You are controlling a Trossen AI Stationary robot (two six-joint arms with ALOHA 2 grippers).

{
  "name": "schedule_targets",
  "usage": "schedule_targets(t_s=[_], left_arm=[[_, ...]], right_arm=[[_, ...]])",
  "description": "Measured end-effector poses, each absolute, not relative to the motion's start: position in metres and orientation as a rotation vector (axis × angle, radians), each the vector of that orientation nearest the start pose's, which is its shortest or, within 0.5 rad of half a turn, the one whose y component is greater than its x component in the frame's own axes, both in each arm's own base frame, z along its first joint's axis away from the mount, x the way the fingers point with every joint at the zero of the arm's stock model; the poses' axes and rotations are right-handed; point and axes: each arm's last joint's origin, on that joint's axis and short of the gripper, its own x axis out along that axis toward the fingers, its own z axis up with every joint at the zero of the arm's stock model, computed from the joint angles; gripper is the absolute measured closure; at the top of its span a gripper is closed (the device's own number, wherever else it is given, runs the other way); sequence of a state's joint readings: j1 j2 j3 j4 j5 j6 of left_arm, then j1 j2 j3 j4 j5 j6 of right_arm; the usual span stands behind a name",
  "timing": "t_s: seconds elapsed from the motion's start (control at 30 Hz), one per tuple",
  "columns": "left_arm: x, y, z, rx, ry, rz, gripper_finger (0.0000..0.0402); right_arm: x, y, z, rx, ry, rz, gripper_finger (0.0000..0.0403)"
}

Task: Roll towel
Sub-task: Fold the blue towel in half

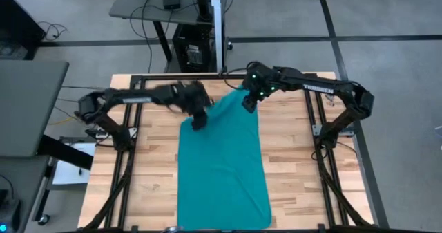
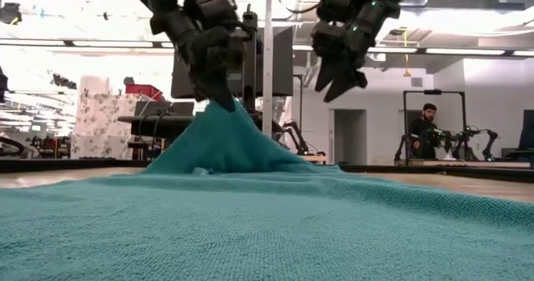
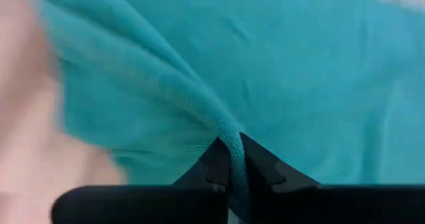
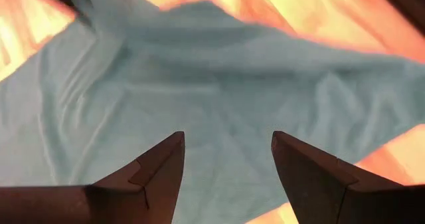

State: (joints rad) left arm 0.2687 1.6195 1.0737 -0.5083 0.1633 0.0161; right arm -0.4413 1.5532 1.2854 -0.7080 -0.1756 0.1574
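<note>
The teal towel (image 1: pixel 221 167) lies lengthwise on the wooden table, its near end at the table's near edge. Its far left corner is raised into a peak (image 2: pixel 224 118) under my left gripper (image 1: pixel 199 122), which is shut on it. My right gripper (image 1: pixel 247 103) is open and empty, hovering above the towel's far right corner (image 1: pixel 245 95). In the right wrist view the towel (image 4: pixel 219 98) lies spread below the open fingers. The pale tag does not show. My left gripper pinches a bunched fold of the towel (image 3: pixel 234 144) between its two fingers, at the towel's far left corner. The fingers come from above, pointing down. The held part is lifted into a tent (image 2: pixel 225 139), while the remainder of the towel lies on the table.
The table's wooden top (image 1: pixel 297 178) shows bare on either side of the towel. A black frame (image 1: pixel 318 143) runs along the table's sides and far edge. A desk and cables stand beyond the far edge. A person (image 2: pixel 425 127) is at another robot station far behind.
</note>
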Motion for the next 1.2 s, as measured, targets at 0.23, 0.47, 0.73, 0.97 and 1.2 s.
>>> schedule_targets(t_s=[0.23,0.47,0.73,0.97,1.2], left_arm=[[0.34,0.033,0.177,-0.153,1.145,0.011,0.0355],[0.341,0.042,0.238,-0.127,1.147,0.155,0.0273],[0.315,0.121,0.253,-0.41,1.059,0.363,0.0236],[0.314,0.161,0.199,-0.465,1.059,0.386,0.0233],[0.326,0.164,0.152,-0.498,1.132,0.253,0.0233]], right_arm=[[0.285,-0.126,0.285,0.391,0.965,-0.278,0.0184],[0.279,-0.123,0.281,0.355,1.039,-0.241,0.0184],[0.282,-0.124,0.281,0.356,1.024,-0.244,0.0184],[0.284,-0.126,0.28,0.393,1.006,-0.267,0.0184],[0.286,-0.126,0.281,0.417,0.985,-0.284,0.0184]])
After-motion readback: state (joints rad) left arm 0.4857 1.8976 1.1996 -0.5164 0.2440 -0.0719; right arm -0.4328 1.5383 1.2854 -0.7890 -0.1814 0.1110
